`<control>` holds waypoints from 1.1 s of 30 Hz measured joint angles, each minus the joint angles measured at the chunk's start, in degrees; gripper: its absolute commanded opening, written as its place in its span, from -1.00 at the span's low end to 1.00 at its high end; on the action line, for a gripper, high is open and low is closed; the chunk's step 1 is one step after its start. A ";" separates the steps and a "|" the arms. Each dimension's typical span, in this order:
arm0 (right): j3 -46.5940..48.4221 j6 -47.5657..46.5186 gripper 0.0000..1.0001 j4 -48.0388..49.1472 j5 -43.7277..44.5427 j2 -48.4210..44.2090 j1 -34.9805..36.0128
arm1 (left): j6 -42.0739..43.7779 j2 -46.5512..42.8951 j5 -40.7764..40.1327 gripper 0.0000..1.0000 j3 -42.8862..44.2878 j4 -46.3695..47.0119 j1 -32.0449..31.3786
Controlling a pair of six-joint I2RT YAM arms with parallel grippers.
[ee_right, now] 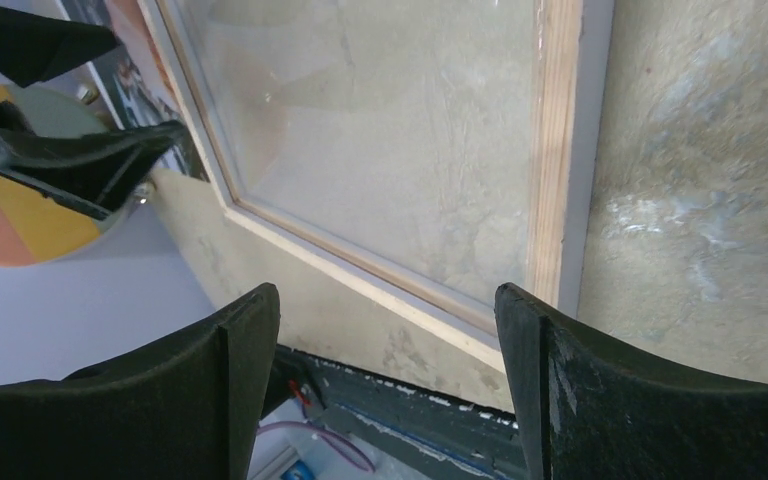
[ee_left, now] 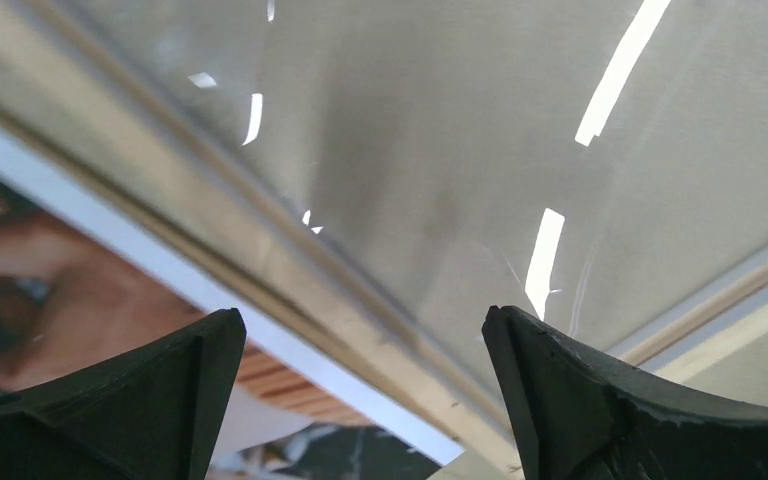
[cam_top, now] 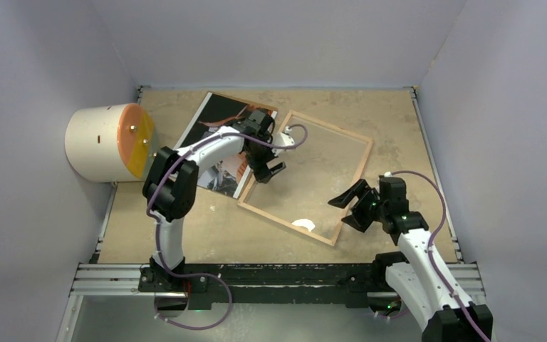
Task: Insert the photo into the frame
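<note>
Beneath L gripper (cam_top: 271, 173) (jaws wide apart, gripping nothing): edge rail of frame (cam_top: 363, 160); photo (cam_top: 217, 114) lies just to its left. R gripper (cam_top: 343, 212), jaws apart, hovers w/ frame corner just ahead.

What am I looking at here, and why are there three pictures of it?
These are two robot arms bolted to a table. The wide picture is from a camera above them; the other two are from cameras on the wrists, with each gripper's black fingers at the bottom. On the table lie the frame, wood side up, and the photo beside it. The left gripper and the right gripper hang near the frame's edges, both open, holding nothing.
</note>
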 measured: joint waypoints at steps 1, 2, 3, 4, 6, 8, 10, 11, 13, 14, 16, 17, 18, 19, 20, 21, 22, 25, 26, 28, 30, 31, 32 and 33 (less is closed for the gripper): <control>0.92 -0.72 0.61 -0.66 0.68 0.24 0.00 | 0.00 -0.02 -0.15 1.00 0.50 -0.07 1.11; 1.68 -1.44 0.61 -1.31 1.46 0.46 0.00 | 0.00 -0.04 -0.35 1.00 1.05 0.09 2.58; 2.14 -2.01 0.61 -1.75 1.88 0.81 0.00 | -0.02 -0.04 -0.76 0.99 1.31 0.55 4.13; 2.27 -2.51 0.60 -2.03 2.45 1.20 0.00 | -0.04 -0.07 -1.44 0.98 1.31 1.11 5.57; 2.27 -3.21 0.59 -2.84 2.93 2.01 0.00 | -0.07 -0.07 -3.23 0.96 0.85 2.56 7.82; 2.25 -3.78 0.59 -3.67 3.26 2.91 0.00 | -0.11 -0.17 -5.49 0.94 -0.76 4.94 9.29; 2.27 -4.26 0.58 -4.46 3.32 3.23 0.02 | -0.17 -0.17 -7.19 0.94 -2.60 6.40 9.46; 2.27 -4.39 0.58 -4.66 3.32 3.28 0.07 | -0.20 -0.17 -7.58 0.93 -3.26 6.64 9.33; 2.25 -4.57 0.57 -4.96 3.34 3.43 0.39 | -0.22 -0.17 -8.07 0.93 -4.57 7.48 8.87; 2.25 -4.66 0.57 -5.01 3.41 3.52 0.55 | -0.24 -0.17 -8.20 0.93 -5.09 7.89 8.66; 2.27 -4.79 0.56 -5.01 3.50 4.00 0.98 | -0.31 -0.17 -8.20 0.93 -5.73 8.50 8.33; 2.25 -4.81 0.56 -4.98 3.76 4.31 1.22 | -0.39 -0.17 -8.15 0.93 -5.97 8.85 8.24; 2.27 -4.81 0.56 -4.98 3.85 4.46 1.46 | -0.52 -0.17 -8.15 0.93 -6.25 9.22 8.11; 2.25 -4.81 0.56 -4.94 4.00 4.72 1.75 | -0.63 -0.17 -8.17 0.93 -6.49 9.51 7.96; 2.25 -4.79 0.55 -4.81 4.15 4.96 2.08 | -0.68 -0.20 -8.09 0.93 -6.64 9.81 7.89; 2.25 -4.76 0.55 -4.70 4.28 5.29 2.47 | -0.70 -0.20 -7.98 0.93 -6.75 9.99 7.87; 2.25 -4.72 0.55 -4.57 4.33 5.66 2.91 | -0.72 -0.31 -7.91 0.93 -6.95 10.21 7.85; 2.21 -4.37 0.55 -3.91 4.35 6.75 4.59 | -0.70 -0.63 -8.07 0.93 -7.50 10.73 7.65; 2.21 -4.28 0.54 -3.69 4.44 7.06 5.09 | -0.70 -0.76 -8.15 0.93 -7.67 10.93 7.58; 2.21 -3.91 0.54 -3.10 4.66 7.78 6.38 | -0.68 -0.96 -8.24 0.93 -8.02 11.32 7.50; 2.19 -3.41 0.54 -2.58 4.87 8.33 7.65 | -0.68 -0.98 -8.28 0.93 -8.11 11.50 7.50; 2.12 -3.23 0.54 -2.19 4.98 8.59 8.11 | -0.68 -0.98 -8.28 0.93 -8.11 11.52 7.50; 2.03 -3.08 0.54 -1.86 5.22 8.76 8.46 | -0.68 -1.01 -8.28 0.93 -8.15 11.54 7.50; 1.92 -2.91 0.54 -1.62 5.46 8.92 8.70 | -0.68 -1.05 -8.28 0.93 -8.20 11.58 7.50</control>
